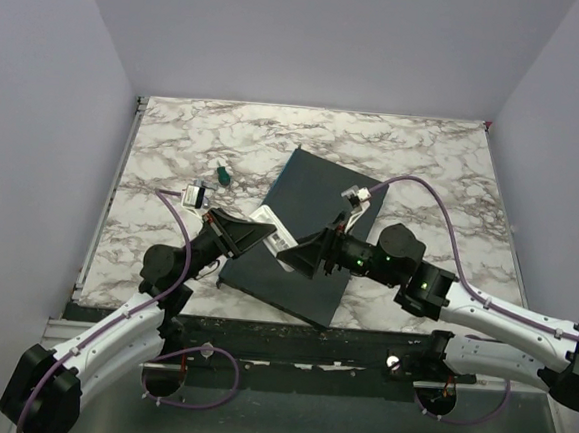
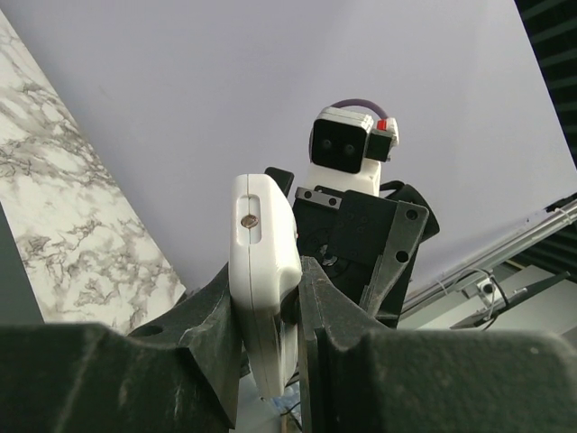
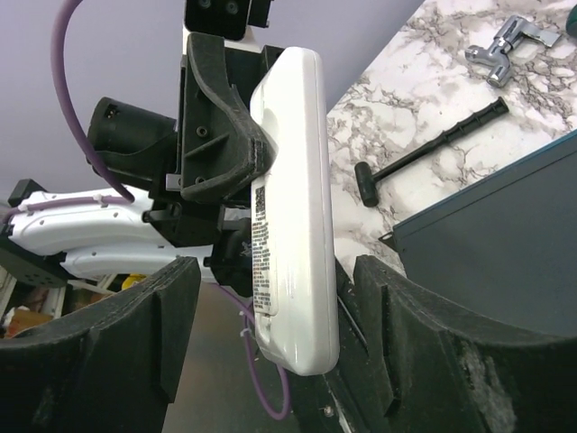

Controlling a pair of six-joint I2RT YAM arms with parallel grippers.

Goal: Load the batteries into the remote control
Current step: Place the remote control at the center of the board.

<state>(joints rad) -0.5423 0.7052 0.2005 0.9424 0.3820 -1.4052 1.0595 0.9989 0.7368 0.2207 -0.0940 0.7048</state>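
The white remote control (image 1: 275, 227) hangs in the air over the near part of the table, with my left gripper (image 1: 265, 233) shut on it. In the left wrist view the remote control (image 2: 261, 271) stands edge-on, pinched between both black fingers (image 2: 203, 316). My right gripper (image 3: 284, 334) is open with a jaw on each side of the remote control's (image 3: 293, 207) lower end. A gap shows on the left side, and the right finger (image 3: 401, 316) is close to it. A printed label runs down the remote's side. The batteries are out of view.
A large dark grey slab (image 1: 314, 218) lies on the marble table (image 1: 424, 167) under both grippers. A small green object (image 1: 222, 175) lies left of it. The right wrist view shows a black hammer-like tool (image 3: 433, 149) and a metal piece (image 3: 509, 38) on the marble.
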